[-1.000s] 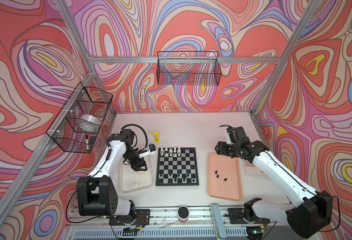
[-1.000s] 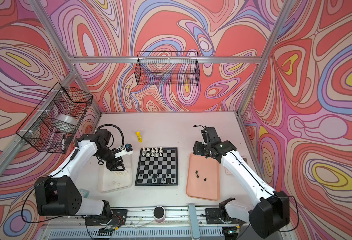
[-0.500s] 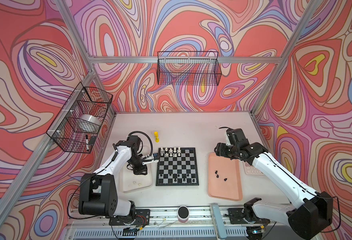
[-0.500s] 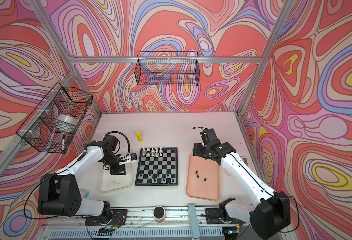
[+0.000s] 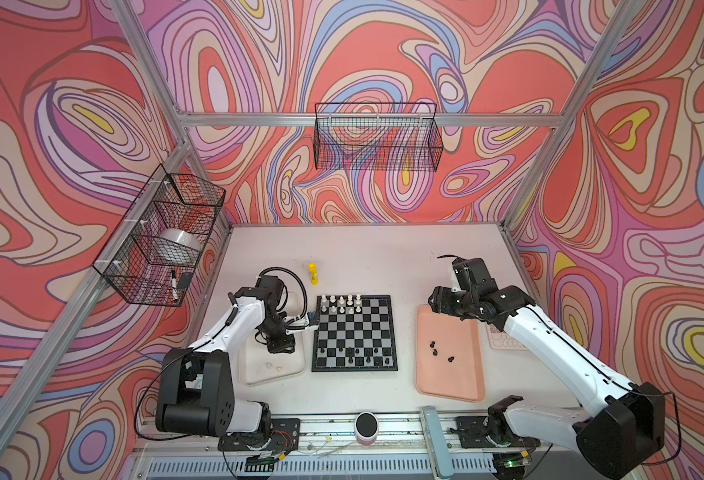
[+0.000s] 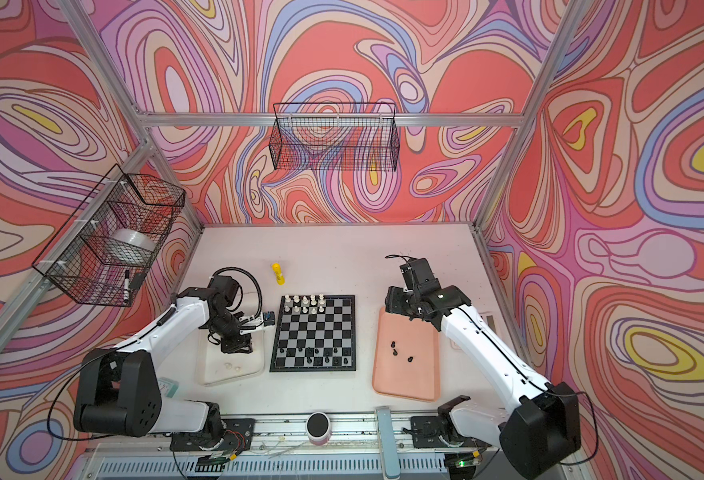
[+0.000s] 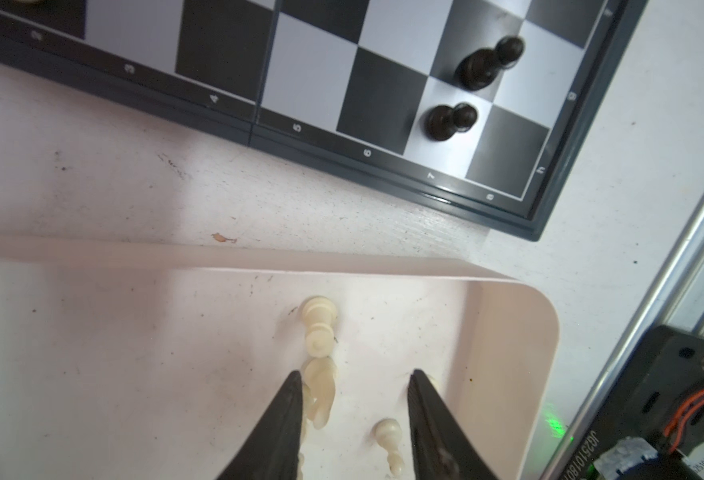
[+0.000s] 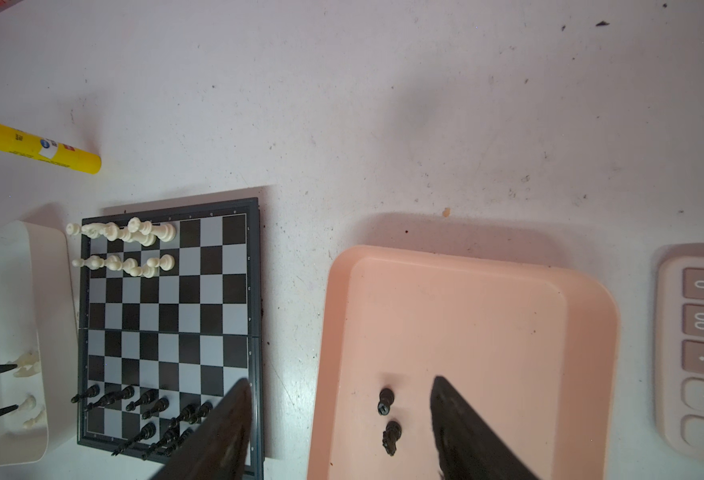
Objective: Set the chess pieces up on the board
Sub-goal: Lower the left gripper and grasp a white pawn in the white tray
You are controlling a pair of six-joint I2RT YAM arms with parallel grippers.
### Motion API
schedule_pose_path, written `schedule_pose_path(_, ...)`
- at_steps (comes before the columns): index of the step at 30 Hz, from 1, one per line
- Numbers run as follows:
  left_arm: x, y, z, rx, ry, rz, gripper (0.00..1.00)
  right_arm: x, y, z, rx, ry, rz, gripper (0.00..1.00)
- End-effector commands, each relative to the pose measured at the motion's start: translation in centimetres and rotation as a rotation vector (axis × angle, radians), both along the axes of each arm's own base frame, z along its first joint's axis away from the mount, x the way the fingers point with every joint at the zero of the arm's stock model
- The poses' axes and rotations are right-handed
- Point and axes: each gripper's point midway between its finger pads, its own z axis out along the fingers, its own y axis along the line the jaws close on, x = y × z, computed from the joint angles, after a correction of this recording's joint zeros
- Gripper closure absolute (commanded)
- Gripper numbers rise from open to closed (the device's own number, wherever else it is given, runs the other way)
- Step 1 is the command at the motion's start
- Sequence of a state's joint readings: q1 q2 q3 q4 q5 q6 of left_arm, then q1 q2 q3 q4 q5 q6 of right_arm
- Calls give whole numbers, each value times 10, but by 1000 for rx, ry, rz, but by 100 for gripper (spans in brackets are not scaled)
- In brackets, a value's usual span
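Chess pieces [image 5: 340, 303] are in four places right now. Picture the board [image 5: 354, 328] as the middle of a clock in both top views. Cream pieces stand in two short rows at its 12 o'clock edge, closer to the 11 o'clock corner. Black pieces [image 5: 350, 356] stand along its 6 o'clock edge.

My left claw [image 7: 354, 374] hangs over the whitish tray [image 5: 258, 376], which sits just beside the board at 9 o'clock. Its two fingers are apart and they squeeze nothing. A few loose cream pieces [image 7: 319, 328] lie on their sides in that tray. One of them lies right by one finger [image 7: 283, 415], and I cannot tell if it touches. A little pawn [image 7: 389, 440] lies in the gap, close to the other finger.

My right claw [image 8: 340, 380] hangs over the 12 o'clock end of the pink tray [image 5: 450, 386], which lies at 3 o'clock from the board. Its fingers are spread wide and it holds nothing. Three loose black pieces [image 5: 437, 352] lie near the middle of the pink tray, apart from the claw.

A yellow glue stick [image 5: 312, 273] stands on the table at 11 o'clock from the board. A calculator [image 8: 699, 353] lies at 3 o'clock, just past the pink tray.
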State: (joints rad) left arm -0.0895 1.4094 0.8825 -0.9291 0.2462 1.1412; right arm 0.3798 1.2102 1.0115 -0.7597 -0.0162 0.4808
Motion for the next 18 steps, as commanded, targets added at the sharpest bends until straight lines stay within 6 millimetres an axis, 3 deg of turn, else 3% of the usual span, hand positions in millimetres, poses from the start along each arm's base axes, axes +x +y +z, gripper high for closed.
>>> schedule_pose_path(1, -1, 0, -3, 9, -10, -41, 56, -2, -1, -4, -12, 1, 8, 30)
schedule_pose_path(18, 12, -1, -24, 53, -20, -38, 55, -3, 0, -6, -12, 6, 9, 30)
